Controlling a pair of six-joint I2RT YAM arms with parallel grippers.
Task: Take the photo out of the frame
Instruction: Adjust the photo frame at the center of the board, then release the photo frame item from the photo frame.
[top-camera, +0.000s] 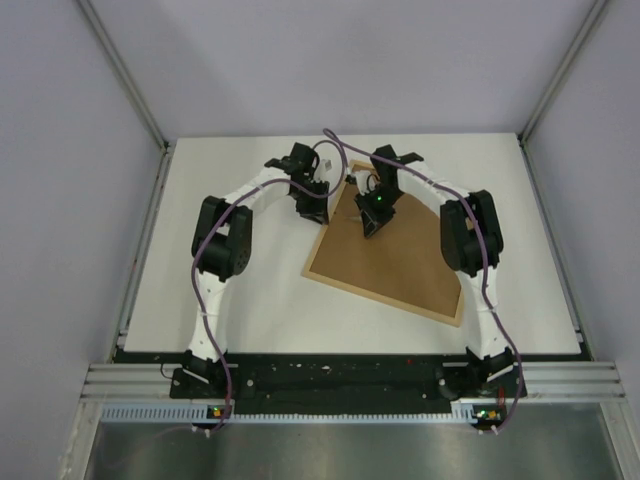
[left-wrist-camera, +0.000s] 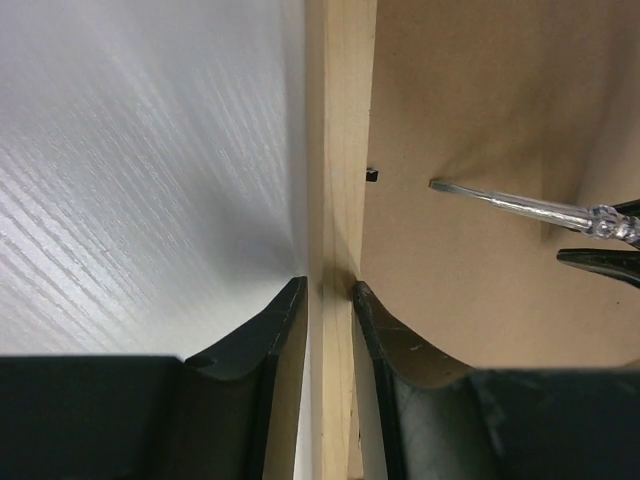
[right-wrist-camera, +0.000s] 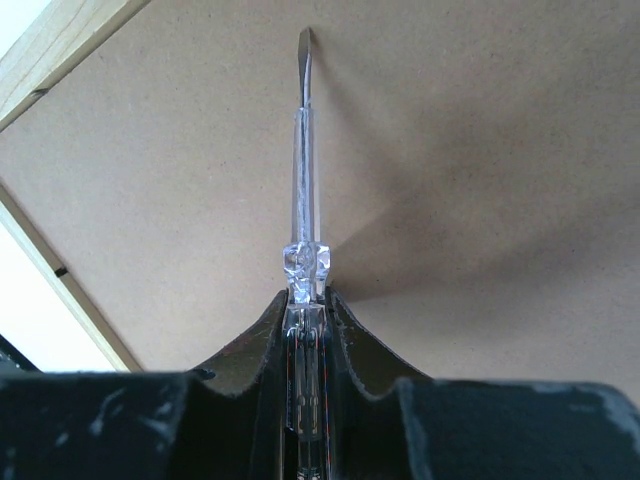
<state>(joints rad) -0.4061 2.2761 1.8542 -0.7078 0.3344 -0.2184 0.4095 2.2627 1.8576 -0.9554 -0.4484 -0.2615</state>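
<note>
- Left claw (left-wrist-camera: 328, 288), closest to its own wrist camera, points down at the frame (left-wrist-camera: 340, 140). Its two black fingers (left-wrist-camera: 265, 335) stand slightly apart, one on each side of the light-wood rim. One finger is on the tabletop (left-wrist-camera: 150, 180) side and the other is over the brown back panel (left-wrist-camera: 480, 90). Whether the fingers pinch the wood or only straddle it cannot be told.
- Right claw (right-wrist-camera: 308, 300), closest to its own wrist camera, is closed on the clear plastic handle of a flat-blade screwdriver (right-wrist-camera: 303, 170). The tool sticks straight out from between the fingers.
- At the far end, the metal blade appears to touch the back panel (right-wrist-camera: 480, 150), and its shadow meets the tip there.
- In the left wrist view, the screwdriver (left-wrist-camera: 510, 205) comes in from the right across the brown panel. Its tip is near a small dark tab (left-wrist-camera: 372, 174) but not touching it. The tab sits at the seam where the panel meets the rim.
- From overhead, the frame (top-camera: 400, 270) lies flat and face down on the white tabletop (top-camera: 250, 300). It is turned at an angle, with its brown back facing up, a little right of centre.
- Both arms curve inward from their bases at the near edge. The left claw (top-camera: 315, 205) is over the frame's far left edge. The right claw (top-camera: 372, 225) is just beside it, over the panel near the far corner.
</note>
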